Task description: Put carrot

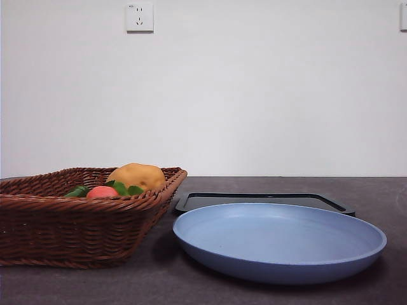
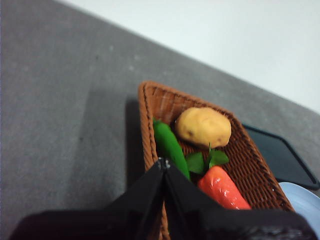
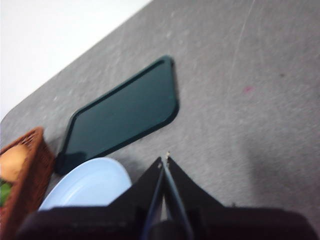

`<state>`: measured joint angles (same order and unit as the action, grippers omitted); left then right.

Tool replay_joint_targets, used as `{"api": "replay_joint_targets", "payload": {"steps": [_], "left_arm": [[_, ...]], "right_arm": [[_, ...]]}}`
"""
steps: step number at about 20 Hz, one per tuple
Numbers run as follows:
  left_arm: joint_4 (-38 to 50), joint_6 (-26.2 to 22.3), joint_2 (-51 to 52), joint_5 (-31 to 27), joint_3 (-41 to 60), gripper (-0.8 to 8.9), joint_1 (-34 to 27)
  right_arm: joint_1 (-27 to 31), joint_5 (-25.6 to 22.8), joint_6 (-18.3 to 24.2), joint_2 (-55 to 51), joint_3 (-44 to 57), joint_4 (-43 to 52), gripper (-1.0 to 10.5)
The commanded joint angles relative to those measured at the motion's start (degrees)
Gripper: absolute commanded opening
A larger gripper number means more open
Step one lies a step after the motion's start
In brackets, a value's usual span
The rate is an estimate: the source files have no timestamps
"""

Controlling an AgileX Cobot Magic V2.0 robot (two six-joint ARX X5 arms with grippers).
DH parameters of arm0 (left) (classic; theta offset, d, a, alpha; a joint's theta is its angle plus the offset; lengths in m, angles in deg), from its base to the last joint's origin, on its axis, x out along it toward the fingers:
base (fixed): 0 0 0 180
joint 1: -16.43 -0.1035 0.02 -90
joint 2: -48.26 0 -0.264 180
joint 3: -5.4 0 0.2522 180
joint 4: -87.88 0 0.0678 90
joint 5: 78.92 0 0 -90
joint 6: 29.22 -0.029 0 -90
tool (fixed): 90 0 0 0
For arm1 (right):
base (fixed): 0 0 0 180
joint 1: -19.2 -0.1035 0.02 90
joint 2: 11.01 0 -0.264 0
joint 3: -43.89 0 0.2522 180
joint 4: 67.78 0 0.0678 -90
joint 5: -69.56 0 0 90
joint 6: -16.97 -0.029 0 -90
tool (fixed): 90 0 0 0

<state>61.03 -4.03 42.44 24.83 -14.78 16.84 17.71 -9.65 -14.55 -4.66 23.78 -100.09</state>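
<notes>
Carrot [image 2: 222, 188], red-orange, green leaves [image 2: 207, 160] at thick end, lay in wicker basket [image 2: 252, 165] on grey desk [image 2: 65, 125], just beyond and to one side of left gripper [image 2: 163, 162] jaws, alongside long green vegetable [image 2: 169, 145] directly ahead of jaw tips and yellow-brown potato [image 2: 203, 126] farther on. Left jaws pressed together, empty, poised above basket's near rim; right gripper [image 3: 164, 160] jaws likewise pressed together, empty, above bare desk, with blue plate [image 3: 87, 185] to one side of tips and black tray [image 3: 122, 117] farther ahead. Wall socket [image 1: 139, 17] noted on white wall behind.
</notes>
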Motion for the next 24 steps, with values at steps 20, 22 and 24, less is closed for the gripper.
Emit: {"api": "replay_joint_targets", "payload": {"steps": [20,22,24], "left_arm": [[-6.91,-11.54,-45.88,27.3,-27.41,0.08,6.19],[-6.91,-11.54,-45.86,27.26,-27.41,0.13,6.8],[-7.08,-11.52,-45.86,27.17,-27.41,1.0,7.1]], "right_arm": [[-0.13,24.79,12.13,49.62,-18.82,-4.22,1.4],[-0.17,24.68,12.11,53.0,-18.82,-2.03,2.3],[-0.9,24.33,12.04,55.69,-18.82,1.62,2.4]]}}
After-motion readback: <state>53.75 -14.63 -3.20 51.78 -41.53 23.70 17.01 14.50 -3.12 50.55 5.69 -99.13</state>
